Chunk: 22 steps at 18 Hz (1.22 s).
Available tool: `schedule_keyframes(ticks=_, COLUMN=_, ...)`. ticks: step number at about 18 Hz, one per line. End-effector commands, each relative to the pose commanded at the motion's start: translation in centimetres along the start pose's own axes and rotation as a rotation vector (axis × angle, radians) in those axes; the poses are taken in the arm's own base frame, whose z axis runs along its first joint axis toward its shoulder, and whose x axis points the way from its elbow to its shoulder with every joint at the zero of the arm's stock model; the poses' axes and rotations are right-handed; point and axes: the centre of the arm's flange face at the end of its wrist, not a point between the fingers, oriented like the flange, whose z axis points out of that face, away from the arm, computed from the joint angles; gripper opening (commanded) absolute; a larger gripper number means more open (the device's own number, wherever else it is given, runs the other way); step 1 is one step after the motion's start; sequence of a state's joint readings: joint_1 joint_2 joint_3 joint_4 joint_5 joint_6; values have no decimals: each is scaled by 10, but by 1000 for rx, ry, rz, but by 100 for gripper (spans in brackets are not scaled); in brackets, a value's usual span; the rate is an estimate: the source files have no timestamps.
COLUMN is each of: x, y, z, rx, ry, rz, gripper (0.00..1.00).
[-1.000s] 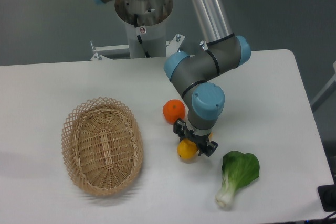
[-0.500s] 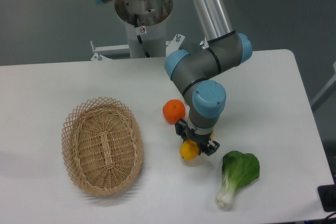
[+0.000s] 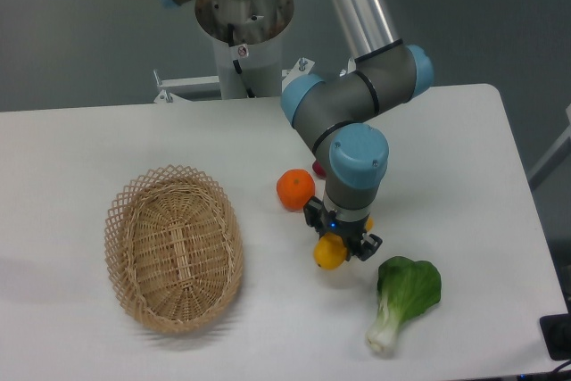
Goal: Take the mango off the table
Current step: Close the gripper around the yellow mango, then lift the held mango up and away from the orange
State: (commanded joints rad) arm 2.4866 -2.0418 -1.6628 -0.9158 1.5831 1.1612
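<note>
Gripper (image 3: pixel 340 238): pointing straight down from the blue-capped wrist, jaws closed on the mango, one black finger showing at each side of the fruit.

Mango (image 3: pixel 327 252): yellow, shading to orange at its upper end, held between the fingers. Its lower, rounded end shows below the gripper, and a bit of its other end at the gripper's right; the rest is hidden by the wrist. Whether it touches the table or hangs just clear of it cannot be told from this view.

Table (image 3: pixel 464 149): white top with rounded corner, spreading out on all sides beneath the gripper.

Orange (image 3: pixel 295 189): round, on the table just beside the gripper, up and to the picture's left of it. Apart from the mango.

Purple item (image 3: pixel 318 169): a small sliver showing behind the arm, just past the orange; too much is hidden to name it.

Bok choy (image 3: pixel 403 299): green leaves and white stalk, lying on the table near the gripper, down and to the picture's right of it, stalk end toward the front edge. Not touching the mango.

Basket (image 3: pixel 174 247): oval wicker, open side up, on the table well apart from the gripper, toward the picture's left.

Arm (image 3: pixel 357 104): grey links with blue joint caps, coming down from the top of the picture and bending over the gripper.
</note>
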Motion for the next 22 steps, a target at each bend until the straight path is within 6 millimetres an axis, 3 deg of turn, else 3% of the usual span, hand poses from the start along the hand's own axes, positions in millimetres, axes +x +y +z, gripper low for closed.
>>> schedule_keyframes(ticks=2, x=-5, y=5, z=-6, rx=3, ry=-10, rz=-9, gripper=36)
schedule_keyframes(ticks=6, x=-27, y=20, z=-36, rx=29, ry=-62, rz=-37, gripper=38)
schedule_keyframes(ticks=22, x=-66, y=43, z=-76, rx=21, ry=-97, rz=47, gripper=42)
